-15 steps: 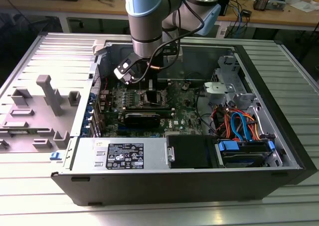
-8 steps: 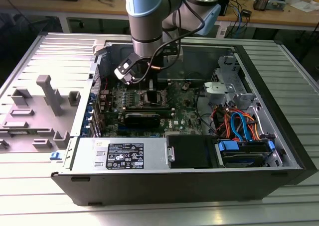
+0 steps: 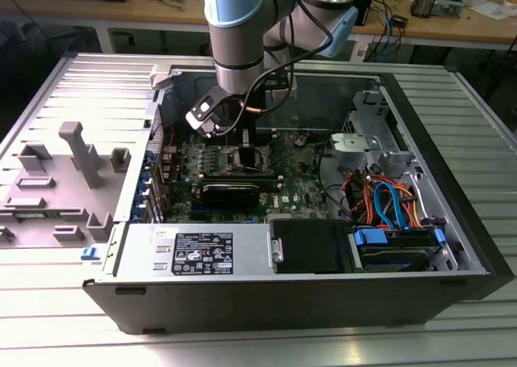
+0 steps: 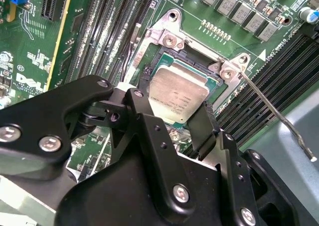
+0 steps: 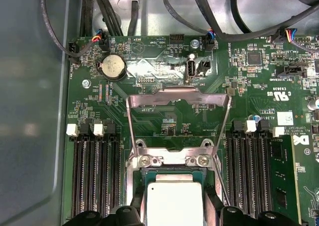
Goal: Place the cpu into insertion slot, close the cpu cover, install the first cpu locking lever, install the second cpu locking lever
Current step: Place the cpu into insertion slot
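Edges of cpu (image 4: 178,96) lie within insertion slot (image 4: 149,71), beneath hand (image 4: 169,104).

Ribbed metal table (image 3: 48,302) spans the exterior view. An open black computer case (image 3: 307,290) lies on its side on it, from centre out to 3 o'clock. Grey holder blocks (image 3: 81,153) stand on the table at 9 o'clock, just beside the case wall.
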`<state>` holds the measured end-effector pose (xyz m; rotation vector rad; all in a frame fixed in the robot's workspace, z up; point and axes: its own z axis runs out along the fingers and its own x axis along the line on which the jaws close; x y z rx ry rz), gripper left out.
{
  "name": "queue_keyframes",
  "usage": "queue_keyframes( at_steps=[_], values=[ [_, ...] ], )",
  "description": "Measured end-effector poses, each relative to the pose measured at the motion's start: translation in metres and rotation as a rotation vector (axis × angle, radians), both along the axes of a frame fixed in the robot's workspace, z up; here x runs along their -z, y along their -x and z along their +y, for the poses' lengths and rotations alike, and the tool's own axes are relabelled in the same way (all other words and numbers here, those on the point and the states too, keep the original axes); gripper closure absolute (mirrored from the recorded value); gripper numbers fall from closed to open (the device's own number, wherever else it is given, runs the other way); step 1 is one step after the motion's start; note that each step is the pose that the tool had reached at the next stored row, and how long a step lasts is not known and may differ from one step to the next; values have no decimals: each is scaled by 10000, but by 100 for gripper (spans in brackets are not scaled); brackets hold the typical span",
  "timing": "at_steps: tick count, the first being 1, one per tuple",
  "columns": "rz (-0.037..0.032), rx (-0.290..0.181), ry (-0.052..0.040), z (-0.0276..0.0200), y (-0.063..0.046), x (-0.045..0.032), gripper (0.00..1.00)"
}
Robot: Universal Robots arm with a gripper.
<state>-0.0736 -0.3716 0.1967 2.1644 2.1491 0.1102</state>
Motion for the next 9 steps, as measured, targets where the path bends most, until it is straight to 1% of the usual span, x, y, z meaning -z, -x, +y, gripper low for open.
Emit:
queue_keyframes(
  at_steps=[9],
  values=[
    [0,0,0,0,-2,0,45]
  ],
)
